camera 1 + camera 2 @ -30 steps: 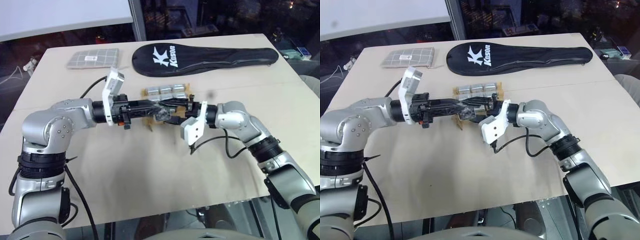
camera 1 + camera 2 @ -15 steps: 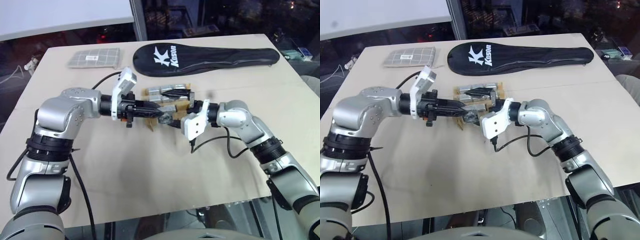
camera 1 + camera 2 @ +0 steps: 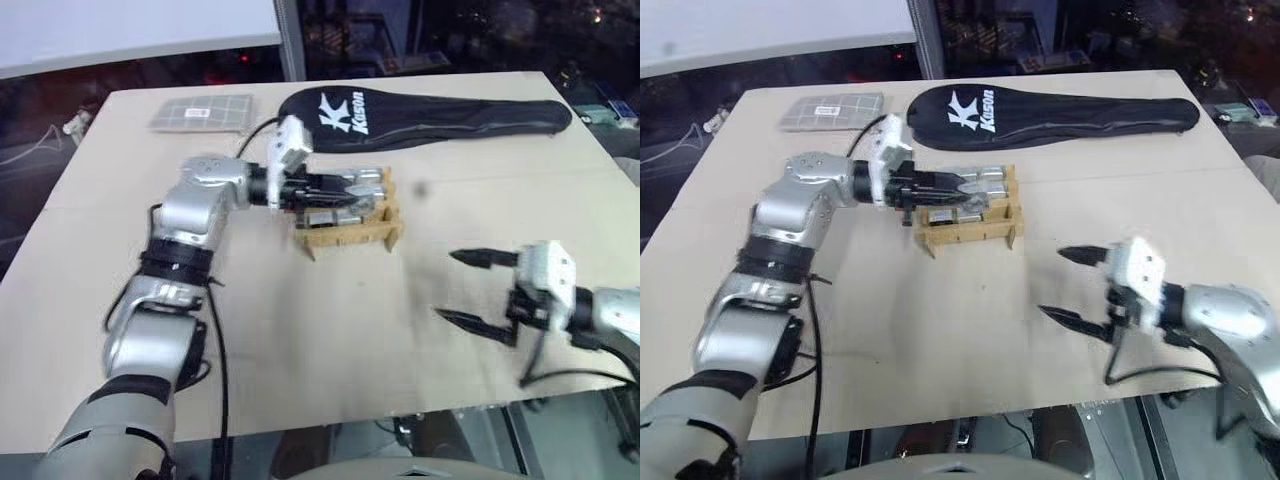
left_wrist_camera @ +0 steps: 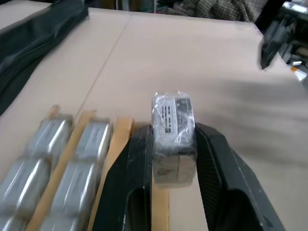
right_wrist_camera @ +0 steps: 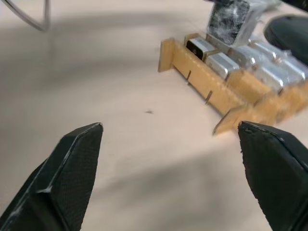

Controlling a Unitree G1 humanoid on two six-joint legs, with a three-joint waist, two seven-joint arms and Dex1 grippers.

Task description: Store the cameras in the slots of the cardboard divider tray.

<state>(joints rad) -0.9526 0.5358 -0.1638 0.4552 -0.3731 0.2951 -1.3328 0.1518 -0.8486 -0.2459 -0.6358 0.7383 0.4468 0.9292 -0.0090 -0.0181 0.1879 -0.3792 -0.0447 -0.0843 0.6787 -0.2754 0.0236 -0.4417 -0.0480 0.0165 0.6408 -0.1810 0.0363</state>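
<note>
On the far left of the table (image 3: 250, 330) lay a grey checked flat pouch (image 3: 201, 112) with a small white label on it, its print too small to read. Next to it, along the far edge, stretched a long black racket cover (image 3: 430, 108) printed in white with a large "K" and the word "Kason". In front of the cover's left end stood the cardboard divider tray (image 3: 345, 238), its brown strips showing along the near side. Silver-grey cameras (image 4: 62, 159) already sat in its slots, in rows between the strips; how many slots were filled I could not tell. The left gripper (image 4: 174, 144) reached over the tray from the left, its two black fingers (image 4: 137, 163) pressed against the sides of one more camera (image 4: 173, 125), which it held above the tray's near edge. That camera was wrapped in clear film and carried a white sticker with dark print and a small code, none of it legible. In the right wrist view the same wrapped camera (image 5: 230, 19) hung over the tray's corner, clear of the cardboard. To the right of the tray, well apart from it and above bare table, the right gripper (image 3: 465, 288) pointed leftward with its jaws spread wide and nothing between them. Its white wrist housing (image 3: 545, 272) sat just behind the fingers.
</note>
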